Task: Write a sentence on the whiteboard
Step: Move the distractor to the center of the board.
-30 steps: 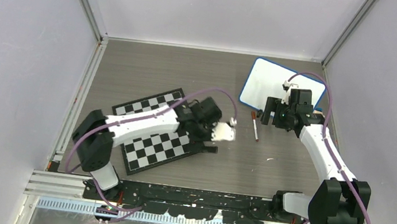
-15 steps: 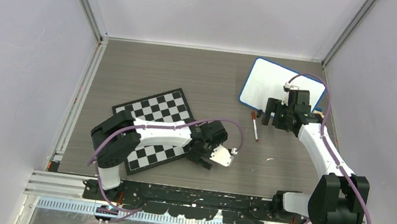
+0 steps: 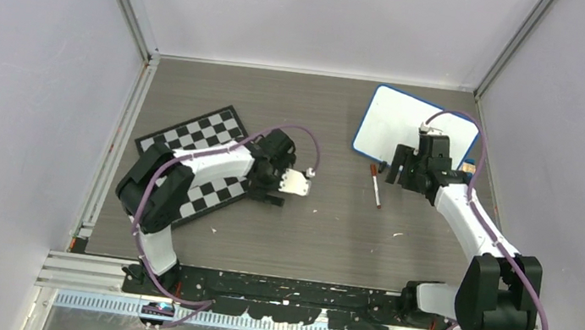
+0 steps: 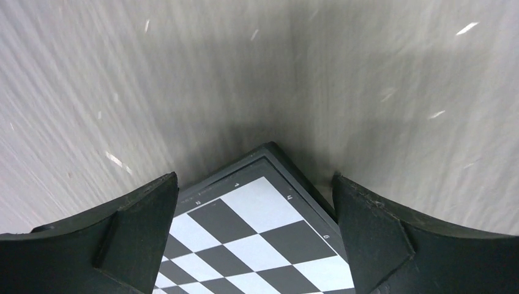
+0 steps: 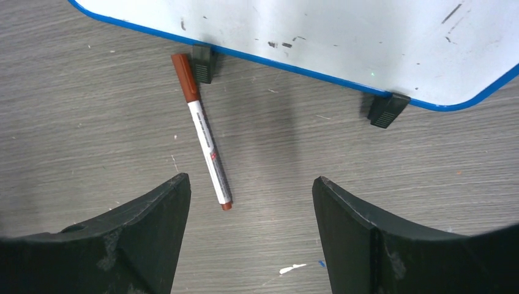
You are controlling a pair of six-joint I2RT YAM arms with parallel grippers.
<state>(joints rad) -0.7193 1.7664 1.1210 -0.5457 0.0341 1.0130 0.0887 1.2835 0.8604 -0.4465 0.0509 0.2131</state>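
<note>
The whiteboard [image 3: 401,126], white with a blue frame, lies at the back right. In the right wrist view its near edge [image 5: 343,37] rests on black clip feet [image 5: 202,61]. No sentence shows on it, only a few dark specks. A white marker [image 5: 207,147] with a brown-red cap lies on the table by the board's edge [image 3: 375,184]. My right gripper [image 5: 251,184] hovers open just short of the marker, which lies ahead and to the left [image 3: 393,171]. My left gripper [image 4: 254,190] stands wide open over a corner of the chessboard [image 4: 263,239], nothing pinched.
The black-and-white chessboard [image 3: 192,152] lies slanted at the left, partly under my left arm [image 3: 212,163]. Grey walls and metal rails [image 3: 117,142] close in the table. Small white flecks [image 5: 292,268] dot the wood-grain surface.
My left arm swung from the near centre back and leftward, and the chessboard has shifted left and back, turning with it. My right gripper has barely moved, its jaws slightly narrower.
</note>
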